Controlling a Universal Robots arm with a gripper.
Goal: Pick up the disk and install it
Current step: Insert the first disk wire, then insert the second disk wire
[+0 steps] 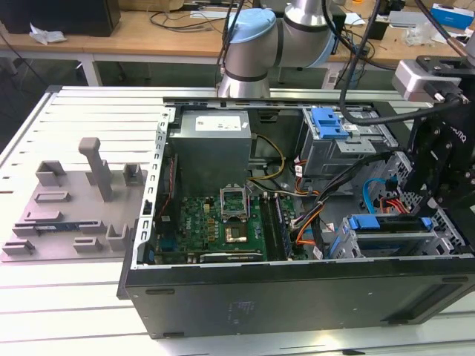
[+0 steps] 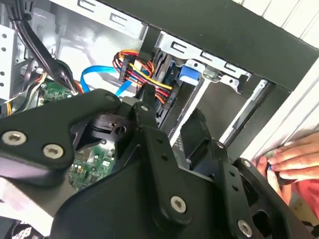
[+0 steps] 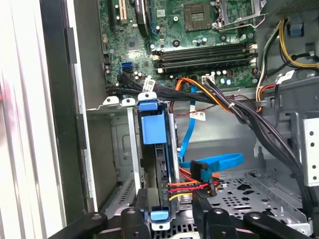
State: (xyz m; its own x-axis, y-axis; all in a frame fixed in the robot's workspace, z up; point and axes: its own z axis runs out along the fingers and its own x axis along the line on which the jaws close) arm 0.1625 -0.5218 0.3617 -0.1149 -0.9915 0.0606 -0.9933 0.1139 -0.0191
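My blue-railed disk (image 3: pixel 158 164) stands on edge in the metal drive cage (image 3: pixel 113 164), long axis toward the motherboard (image 3: pixel 189 40); my gripper's (image 3: pixel 172 219) fingers straddle it, grip unclear.

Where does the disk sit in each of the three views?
Exterior view: the disk stands on edge in the drive cage at the case's front corner, on the exterior view's right.
First wrist view: disk beside the blue cable.
Second wrist view: disk beyond the tool's linkage.
Shared landmark: the blue cable.

The exterior view looks down on the open computer case (image 1: pixel 297 297); both wrist views peer closely inside it.
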